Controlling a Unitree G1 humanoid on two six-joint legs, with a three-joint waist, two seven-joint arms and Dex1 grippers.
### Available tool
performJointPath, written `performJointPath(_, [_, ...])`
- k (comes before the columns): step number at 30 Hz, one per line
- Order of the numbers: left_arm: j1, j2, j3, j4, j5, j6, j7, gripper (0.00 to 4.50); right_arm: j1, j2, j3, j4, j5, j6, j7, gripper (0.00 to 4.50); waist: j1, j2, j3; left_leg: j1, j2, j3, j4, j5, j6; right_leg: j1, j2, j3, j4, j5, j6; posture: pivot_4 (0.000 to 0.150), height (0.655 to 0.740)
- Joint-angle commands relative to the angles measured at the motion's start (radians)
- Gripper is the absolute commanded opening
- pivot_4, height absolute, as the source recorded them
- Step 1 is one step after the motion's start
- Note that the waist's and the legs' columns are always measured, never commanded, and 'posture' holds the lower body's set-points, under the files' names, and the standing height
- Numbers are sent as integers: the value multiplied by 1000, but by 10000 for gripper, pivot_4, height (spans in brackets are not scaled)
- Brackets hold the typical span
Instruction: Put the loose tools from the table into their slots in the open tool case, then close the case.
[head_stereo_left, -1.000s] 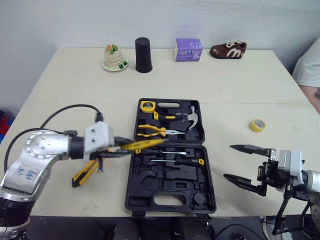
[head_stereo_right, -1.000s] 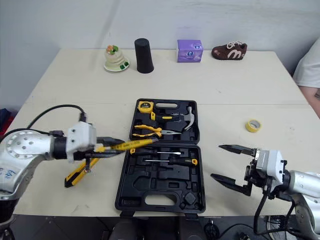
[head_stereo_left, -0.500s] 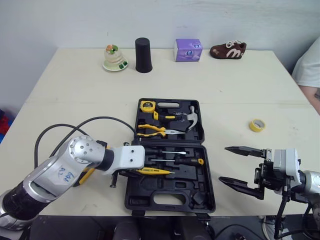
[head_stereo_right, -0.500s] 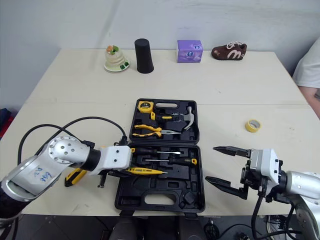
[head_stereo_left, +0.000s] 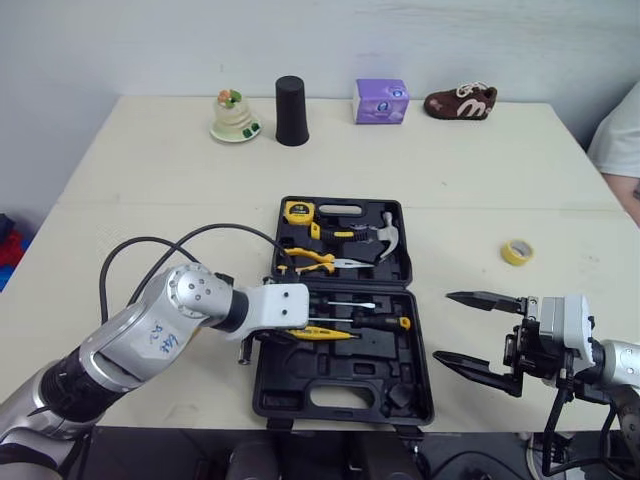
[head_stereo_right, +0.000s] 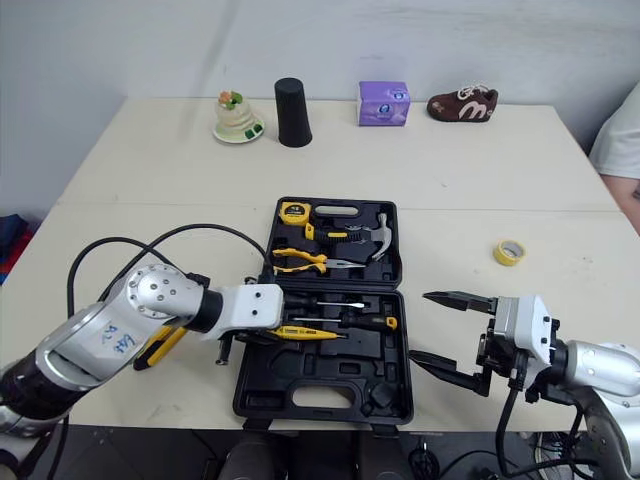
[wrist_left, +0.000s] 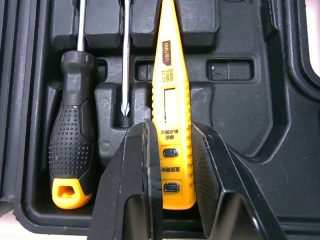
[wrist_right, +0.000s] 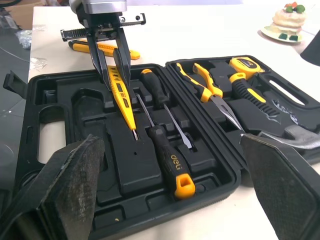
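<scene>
1. Gripper on my right arm (head_stereo_left: 441, 326) hovers at the lower right of the head view, just beside the case. Its two black fingers are spread wide with nothing between them.
2. The black plastic tool case (head_stereo_left: 300, 392) lies open at lower centre on the pale beige table (head_stereo_left: 150, 180). Its base half is nearest me and its lid half lies flat behind.
3. My left gripper (wrist_left: 172, 125) reaches in from the lower left over the base half. I see its fingers (wrist_left: 127, 170) clamped on either side of the slim yellow tester pen (head_stereo_left: 322, 333). The pen lies across the moulded base with its tip towards the right of the frame. I cannot tell whether it is fully seated in a slot.
4. Just behind the pen, a black-handled screwdriver with a yellow end (head_stereo_left: 385, 322) and a slimmer steel-shafted screwdriver (head_stereo_left: 350, 304) sit in the base.
5. A yellow-and-black utility knife (head_stereo_right: 160, 345) lies on the table left of the case, partly hidden by my left arm.
6. In the lid half I see yellow-handled pliers (head_stereo_left: 315, 262), a steel claw hammer (head_stereo_left: 385, 232) and a yellow tape measure (head_stereo_left: 297, 211).
7. A small yellow roll of tape (head_stereo_left: 516, 251) rests on the table at centre right, well apart from the case.
8. Along the far edge, across the top of the frame, stand a cake-shaped ornament (head_stereo_left: 235, 115), a black cup (head_stereo_left: 291, 97), a purple box (head_stereo_left: 381, 101) and a brown shoe (head_stereo_left: 459, 101). A person's white sleeve (head_stereo_left: 622, 130) shows at the right edge.
</scene>
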Motion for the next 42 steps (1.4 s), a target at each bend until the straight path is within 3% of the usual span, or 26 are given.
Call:
performJointPath(1, [5, 7, 18, 11, -11, -24, -27, 23498, 5, 10, -12, -18, 4, -27, 0, 45000, -1, 0, 0, 0, 0, 0, 0, 0, 0, 0, 0, 0, 0, 0, 0, 1500, 7400])
performJointPath(4, [62, 28, 88, 21, -34, -145, -51, 36425, 10, 18, -6, -14, -4, -41, 0, 45000, -6, 0, 0, 0, 0, 0, -1, 0, 0, 0, 0, 1, 0, 0, 0, 1500, 7400])
performJointPath(7, [108, -6, 194, 14, -119, -190, -64, 36425, 4, 25, -4, 4, -16, -59, 1, 45000, -4, 0, 0, 0, 3, 0, -1, 1, -2, -1, 0, 0, 0, -1, -1, 1500, 7400])
performJointPath(11, [175, -49, 319, 73, -174, -387, -80, 36425, -2, 38, 4, 33, -30, -83, 1, 45000, -2, 0, 0, 0, 3, 0, 0, 1, -2, -1, 0, -1, 2, -1, -2, 1500, 7400])
performJointPath(14, [216, -104, 360, 132, -218, -482, -94, 27681, 6, 48, 9, 44, -39, -96, 6, 45000, -3, 0, 0, 1, 2, 0, 0, 1, -2, 0, 0, 0, 2, -1, -2, 1500, 7400])
performJointPath(19, [287, -185, 344, 252, -190, -599, -83, 3040, 12, 54, 15, 60, -47, -114, 8, 45000, -3, 0, 0, 1, 2, 0, 0, 1, -2, 0, 0, 0, 2, -1, -1, 1500, 7400])
performJointPath(20, [304, -177, 316, 276, -153, -663, -107, 1382, 14, 54, 16, 63, -48, -115, 9, 45000, -4, 0, 0, 1, 2, 0, 0, 1, -2, 0, 0, 0, 2, -1, -1, 1500, 7400])
performJointPath(28, [374, -211, 234, 362, -25, -642, -7, 1382, 28, 56, 13, 76, -50, -132, 19, 45000, -3, 0, 0, 2, 2, 0, 0, 1, -1, 1, -1, 0, 2, -1, -1, 1500, 7400])
performJointPath(38, [408, -166, 178, 320, 21, -456, 62, 1382, 59, 56, -6, 84, -42, -145, 25, 45000, -3, 2, -4, 17, 3, -2, -5, -4, 4, 18, -4, -1, -2, -1, -3, 1500, 7400])
performJointPath(42, [386, -178, 192, 340, -10, -488, 53, 1382, 61, 48, -25, 110, -43, -151, 36, 45000, -4, 5, -6, 25, 5, -2, -7, -5, 4, 25, -4, -1, -4, -2, -5, 1500, 7400])
